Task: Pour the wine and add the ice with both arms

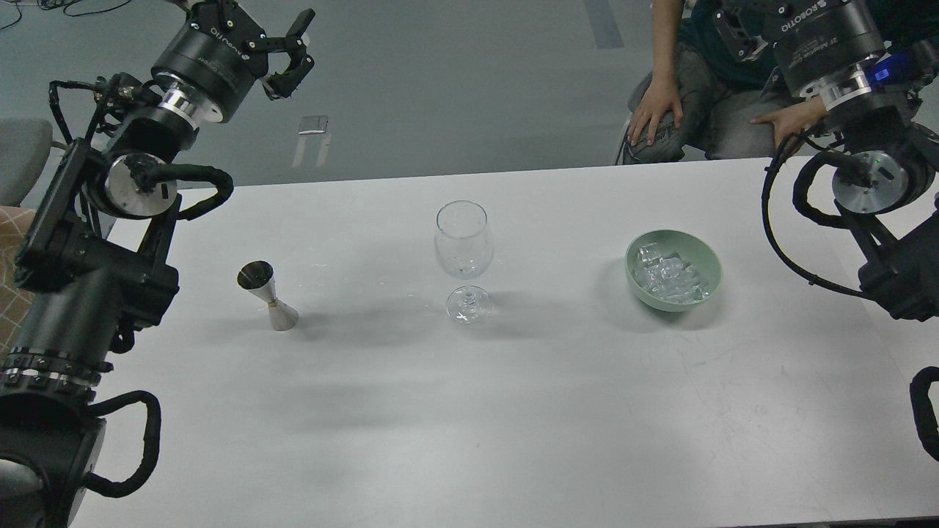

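Observation:
A clear stemmed glass (462,246) stands upright at the middle of the white table (469,411). To its left stands a steel jigger (268,295); no wine shows, and I cannot tell whether the jigger holds any. The ice (669,276) is piled in a pale green bowl (710,257) right of the glass. My left gripper (296,54) hangs high at the far left, well above and behind the jigger, open and holding nothing. My right gripper (739,33) sits at the top right edge, behind the bowl, its fingers dark and partly cut off.
A seated person (664,110) is just beyond the table's far edge at the right, hands on knees, close to my right gripper. Grey floor lies behind the table. Bare tabletop lies in front of the three objects.

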`<state>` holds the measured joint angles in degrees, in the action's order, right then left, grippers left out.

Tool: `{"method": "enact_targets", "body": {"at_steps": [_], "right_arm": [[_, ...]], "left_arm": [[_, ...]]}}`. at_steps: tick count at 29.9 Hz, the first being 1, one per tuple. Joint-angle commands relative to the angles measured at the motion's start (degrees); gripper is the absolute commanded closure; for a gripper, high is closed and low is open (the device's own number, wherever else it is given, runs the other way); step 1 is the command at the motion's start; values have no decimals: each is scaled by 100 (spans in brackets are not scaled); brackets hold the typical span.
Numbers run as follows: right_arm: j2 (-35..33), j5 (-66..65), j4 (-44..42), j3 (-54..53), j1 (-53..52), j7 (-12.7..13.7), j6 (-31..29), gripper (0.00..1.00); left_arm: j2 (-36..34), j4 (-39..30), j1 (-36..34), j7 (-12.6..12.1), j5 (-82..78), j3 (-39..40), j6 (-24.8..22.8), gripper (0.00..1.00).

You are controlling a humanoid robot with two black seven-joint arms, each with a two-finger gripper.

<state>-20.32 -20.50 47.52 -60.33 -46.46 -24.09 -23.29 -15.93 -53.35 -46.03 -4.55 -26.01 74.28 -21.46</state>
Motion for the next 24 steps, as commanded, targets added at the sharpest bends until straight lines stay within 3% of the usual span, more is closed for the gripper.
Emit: {"method": "enact_targets", "body": {"at_steps": [1, 11, 24], "right_arm": [[-8, 2, 30, -92, 181, 1, 0, 0], [-43, -7, 30, -119, 217, 9, 79, 0], [-183, -33, 65, -84, 217, 53, 97, 0]], "left_arm": [[2, 18, -3, 7, 0, -36, 1, 2], [-112, 430, -248, 15, 17, -159, 63, 2], [-68, 888, -407, -151, 88, -159, 247, 2]]}}
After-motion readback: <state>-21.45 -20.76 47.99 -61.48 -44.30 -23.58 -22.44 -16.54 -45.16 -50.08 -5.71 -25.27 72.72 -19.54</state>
